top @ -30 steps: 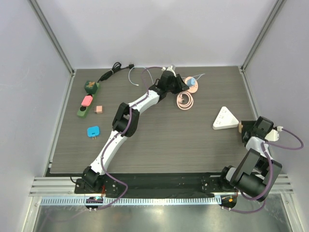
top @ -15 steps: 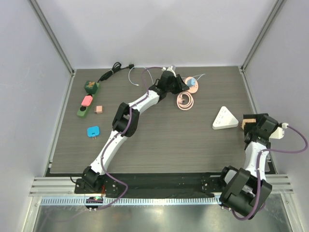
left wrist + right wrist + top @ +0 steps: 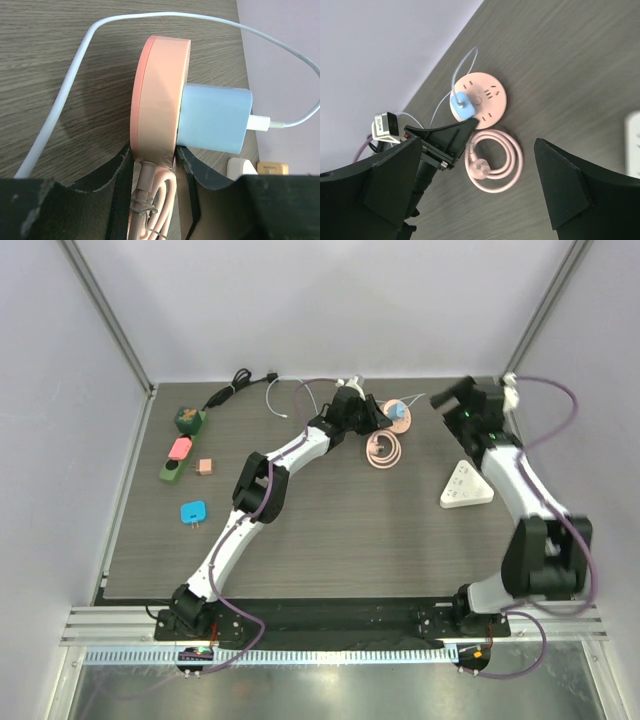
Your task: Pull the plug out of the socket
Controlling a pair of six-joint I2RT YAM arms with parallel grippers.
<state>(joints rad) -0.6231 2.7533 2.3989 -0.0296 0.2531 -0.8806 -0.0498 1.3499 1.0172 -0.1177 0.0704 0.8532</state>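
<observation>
the table (image 3: 350, 530) looks as it did a second ago; the big change is my right arm. it was folded low at the right edge beside the white triangular power strip (image 3: 466, 485), and now it reaches to the far right, with the right gripper (image 3: 450, 400) near the socket (image 3: 160, 100) but not touching it. its jaws were partly closed then and now stand wide with nothing between them. my left arm has not moved: the left gripper (image 3: 155, 162) is narrow, its fingers pinching the rim of the socket.

by count: two arms, one white strip, one round pink socket with one coiled pink cord (image 3: 382, 450), and one blue plug (image 3: 215, 120) trailing one white cable (image 3: 65, 95). off to the left lie two green pieces (image 3: 187, 419), one black cable (image 3: 235, 385), one blue adapter (image 3: 193, 511) and one small pink cube (image 3: 204, 466).

the plug is seated in the socket's face, at the far middle of the table.
</observation>
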